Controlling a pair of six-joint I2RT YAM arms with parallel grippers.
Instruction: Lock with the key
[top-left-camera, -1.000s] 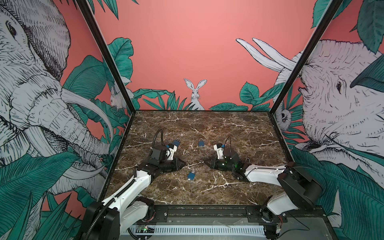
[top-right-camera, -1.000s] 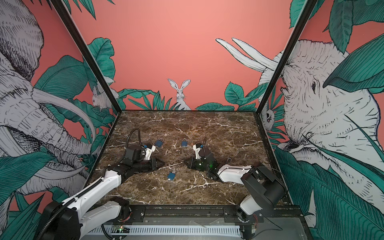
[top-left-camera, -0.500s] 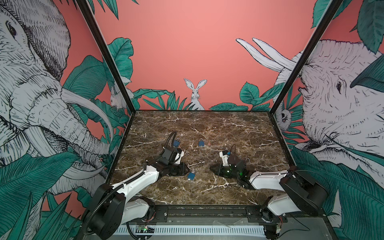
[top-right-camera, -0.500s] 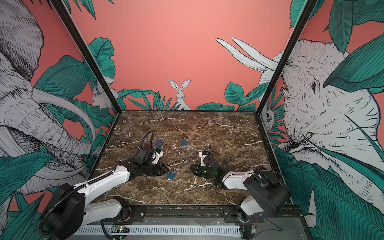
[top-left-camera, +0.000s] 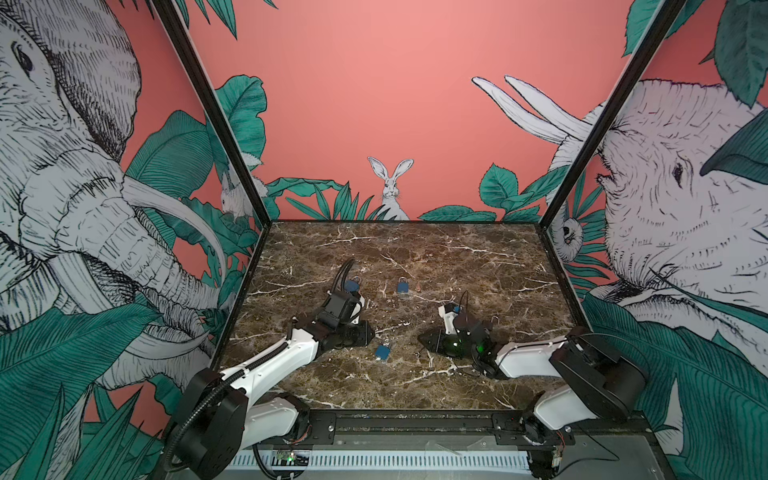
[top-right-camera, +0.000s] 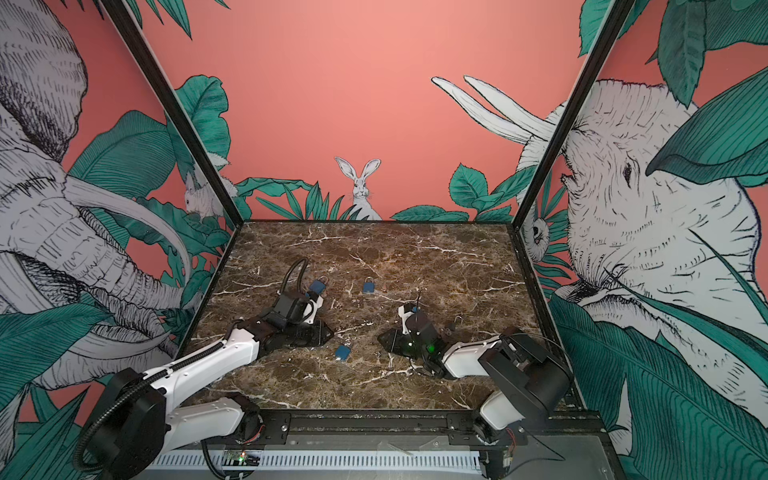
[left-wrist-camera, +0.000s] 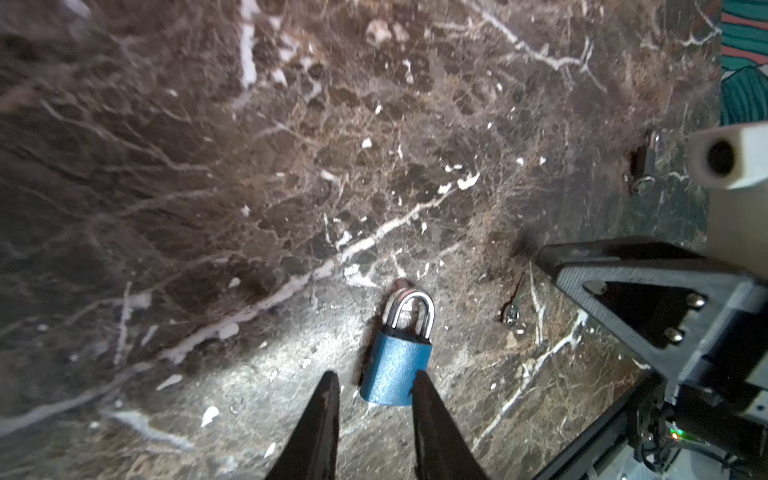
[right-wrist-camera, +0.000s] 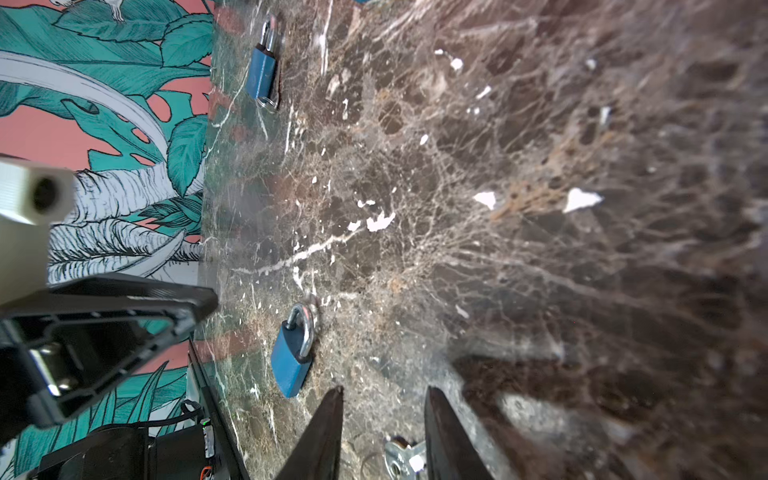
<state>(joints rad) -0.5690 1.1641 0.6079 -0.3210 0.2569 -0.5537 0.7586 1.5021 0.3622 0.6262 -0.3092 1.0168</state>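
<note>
The right wrist view shows the key (right-wrist-camera: 399, 461) between the fingers of the spread right claw (right-wrist-camera: 385, 390) (too small from above). The padlock (left-wrist-camera: 395, 370) lies in line with the spread left claw (left-wrist-camera: 375, 374), shackle pointing away.

Both top views look bright and even to me. The pink wall (top-left-camera: 374, 83) is soft, with no glare. The black posts (top-left-camera: 220, 124) lean out at the sides, so the picture bends there. My left wrist view has a white glow on the table (left-wrist-camera: 257, 374) by the blue padlock (left-wrist-camera: 395, 370), and its metal loop shines. Farther off, the table goes fuzzy. My right wrist view is smeared, with a dark shadow close to the camera.
</note>
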